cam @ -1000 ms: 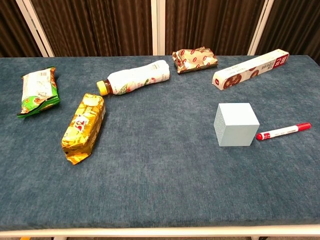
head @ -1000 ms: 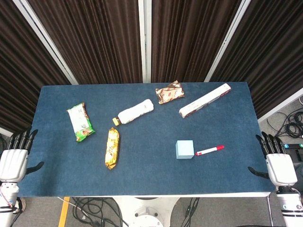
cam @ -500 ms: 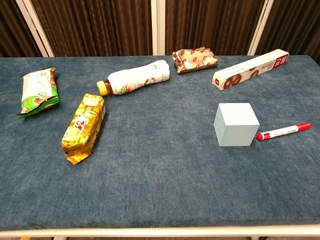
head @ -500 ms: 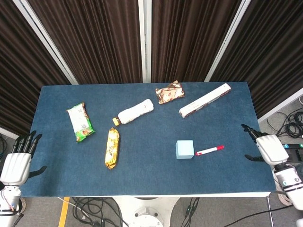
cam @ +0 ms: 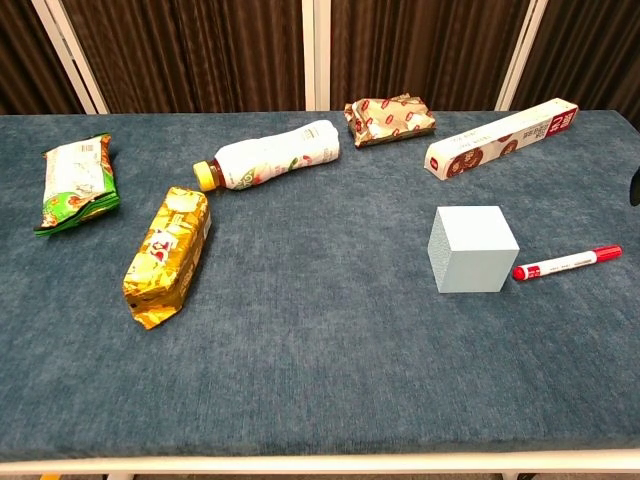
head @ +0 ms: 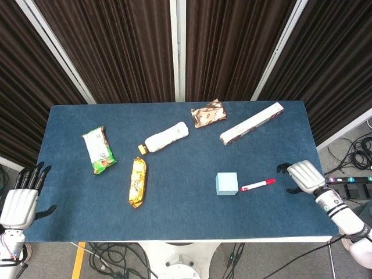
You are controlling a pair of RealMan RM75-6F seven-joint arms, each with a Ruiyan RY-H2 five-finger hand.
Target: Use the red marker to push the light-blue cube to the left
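Lying beside the light-blue cube, red marker, right hand near it, fingers apart, empty

Marker lies just right of cube on table
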